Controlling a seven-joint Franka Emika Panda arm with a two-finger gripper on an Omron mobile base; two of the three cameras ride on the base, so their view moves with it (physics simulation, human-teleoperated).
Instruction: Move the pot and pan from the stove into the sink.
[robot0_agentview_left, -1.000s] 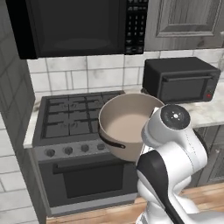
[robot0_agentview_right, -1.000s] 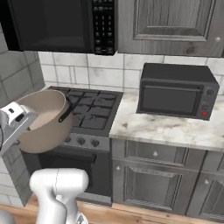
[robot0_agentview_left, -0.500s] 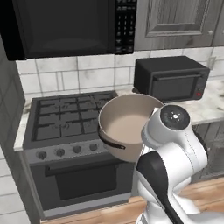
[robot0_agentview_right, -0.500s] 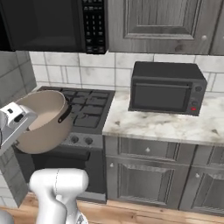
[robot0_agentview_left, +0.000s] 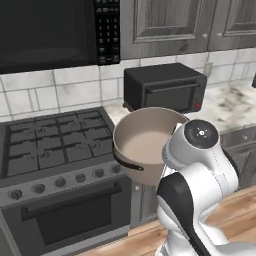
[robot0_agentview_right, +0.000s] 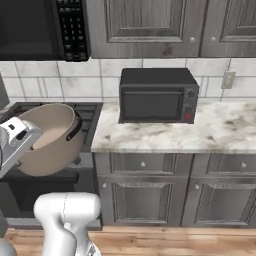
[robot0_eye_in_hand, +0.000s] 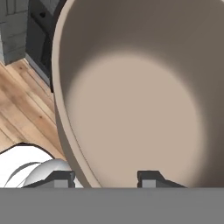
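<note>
- Grey-panelled kitchen cabinets line the wall over a white tile backsplash, with a marble counter running to the right of the stove.
- Much of the stove is cut off: the left base view shows its black grates, front knobs and oven door, but the right base view shows only some of the grates and part of the oven door around the pot.
- The pan cannot be made out on the visible burners.
- A black microwave hangs overhead; the keypad markings on its panel are too small to read.
- The black toaster oven on the counter has a small red mark at its lower right corner, no legible lettering.
- The tan pot is held off the stove, tilted, in front of the range's right front corner and over the wooden floor (its pale inside holds nothing).
- One dark loop handle shows on the pot's left side in the left base view; part of the pot is hidden behind the white arm.
- In the hand view the gripper straddles the pot's rim, one fingertip inside the wall and the other outside, clamped on it.
</note>
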